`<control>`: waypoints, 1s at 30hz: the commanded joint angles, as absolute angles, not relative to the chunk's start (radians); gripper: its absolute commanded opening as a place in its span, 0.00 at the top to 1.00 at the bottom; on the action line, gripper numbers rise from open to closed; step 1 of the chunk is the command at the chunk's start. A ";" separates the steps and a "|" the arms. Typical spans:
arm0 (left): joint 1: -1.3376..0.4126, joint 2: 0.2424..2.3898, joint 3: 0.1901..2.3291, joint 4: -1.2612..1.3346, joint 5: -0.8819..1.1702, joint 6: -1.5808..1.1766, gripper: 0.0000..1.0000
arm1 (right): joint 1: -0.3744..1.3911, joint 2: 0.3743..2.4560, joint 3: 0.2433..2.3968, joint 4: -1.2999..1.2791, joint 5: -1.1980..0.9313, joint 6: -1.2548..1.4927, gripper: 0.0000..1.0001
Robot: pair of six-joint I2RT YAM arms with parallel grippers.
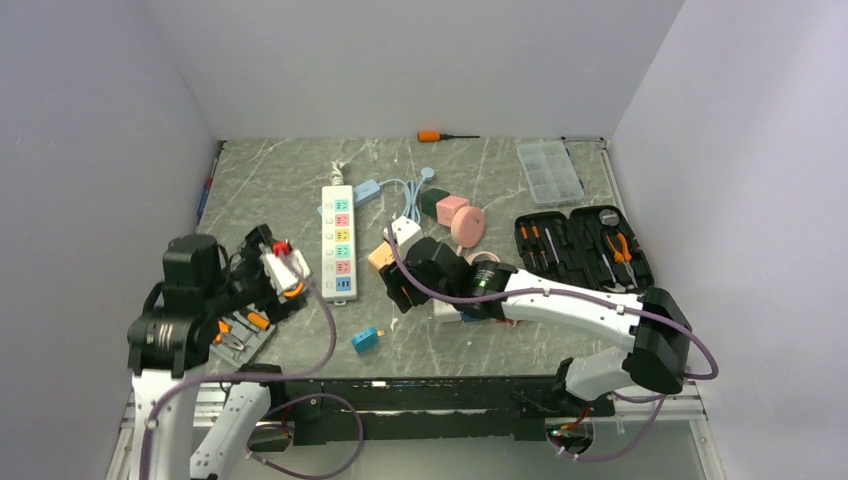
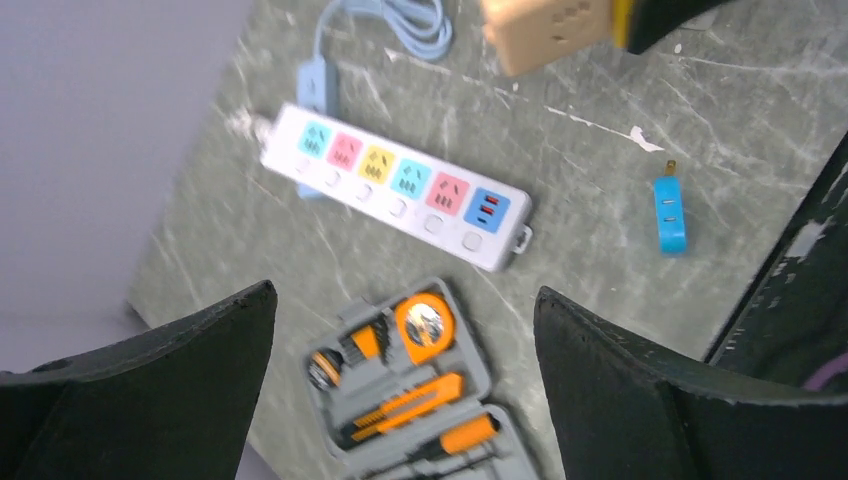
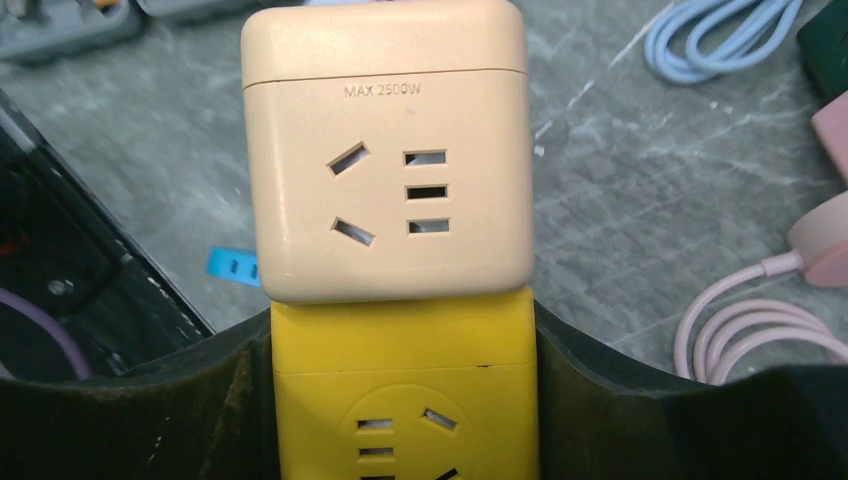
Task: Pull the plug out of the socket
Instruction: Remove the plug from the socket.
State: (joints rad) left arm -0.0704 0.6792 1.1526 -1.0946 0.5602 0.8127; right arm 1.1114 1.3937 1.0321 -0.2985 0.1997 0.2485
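Top external: marbled table (image 1: 280,180), pale walls (image 1: 400,60); left gripper (image 2: 405,292) agape, right gripper (image 3: 400,330) seemingly clamps yellow cube (image 3: 400,400).

The socket (image 2: 395,192) was blurred in the left wrist view, and the yellow cube (image 3: 400,345) ran off the right one's bottom edge.

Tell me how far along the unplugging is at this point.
Not done yet: the two cubes are still joined; every outlet on the white power strip shows empty, and a small blue plug lies loose, apart from it. In hand: the right gripper clamps a yellow cube with a peach cube stacked against it. The left gripper hangs open, holding nothing. Left: probably pulling the cubes apart and setting them down.
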 commanded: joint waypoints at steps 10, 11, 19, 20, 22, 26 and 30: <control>-0.067 0.443 0.980 -0.977 0.952 1.348 0.01 | 1.028 1.289 1.167 -0.346 -0.158 0.339 1.00; -0.067 0.428 0.969 -0.978 0.965 1.379 0.01 | 1.021 1.279 1.163 -0.340 -0.183 0.346 1.00; -0.067 0.332 0.849 -0.979 0.991 1.763 0.01 | 1.016 1.295 1.183 -0.323 -0.322 0.349 1.00; -0.067 0.320 0.831 -0.958 0.999 1.802 0.01 | 1.015 1.306 1.194 -0.324 -0.355 0.353 1.00; -0.067 0.307 0.801 -0.951 1.016 1.916 0.01 | 1.016 1.329 1.217 -0.329 -0.381 0.354 1.00; -0.067 0.323 0.795 -0.998 1.042 2.088 0.01 | 1.017 1.354 1.264 -0.342 -0.408 0.353 1.00; -0.067 0.327 0.784 -0.946 1.056 2.084 0.01 | 1.026 1.383 1.304 -0.360 -0.416 0.350 1.00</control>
